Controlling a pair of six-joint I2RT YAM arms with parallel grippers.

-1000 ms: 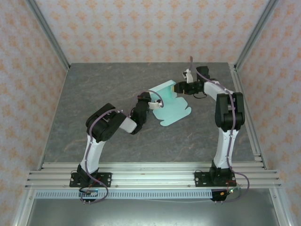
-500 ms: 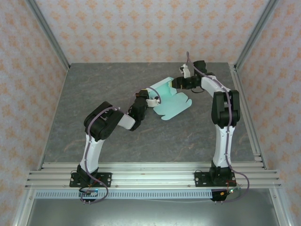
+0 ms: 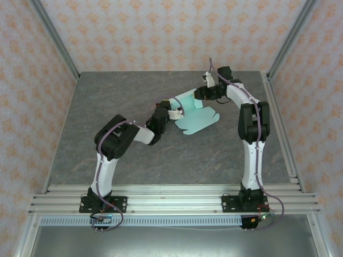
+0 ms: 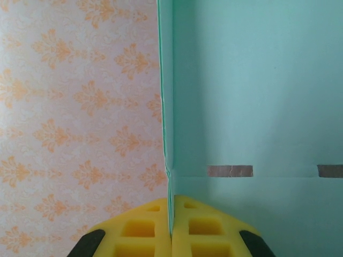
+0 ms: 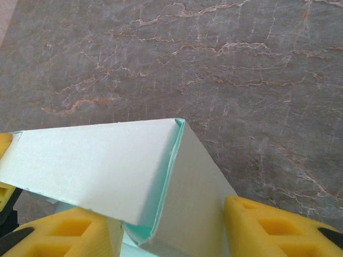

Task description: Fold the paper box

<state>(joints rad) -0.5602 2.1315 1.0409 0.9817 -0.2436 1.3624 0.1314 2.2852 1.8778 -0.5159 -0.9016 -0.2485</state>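
Grey marbled table (image 3: 107,107), patterned walls (image 3: 161,32); left pincer (image 4: 171,225) clamps paper box (image 3: 198,119); right pincer (image 5: 169,227) unclear.

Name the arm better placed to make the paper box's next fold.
Right, probably: the right end effector straddles the raised folded flap of the paper box, while the left end effector is shut on its edge, holding it.

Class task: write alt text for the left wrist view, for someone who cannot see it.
The left gripper, shut, pinches the edge of the mint-green paper box, whose panel stands at right; orange-patterned wallpaper shows at left.
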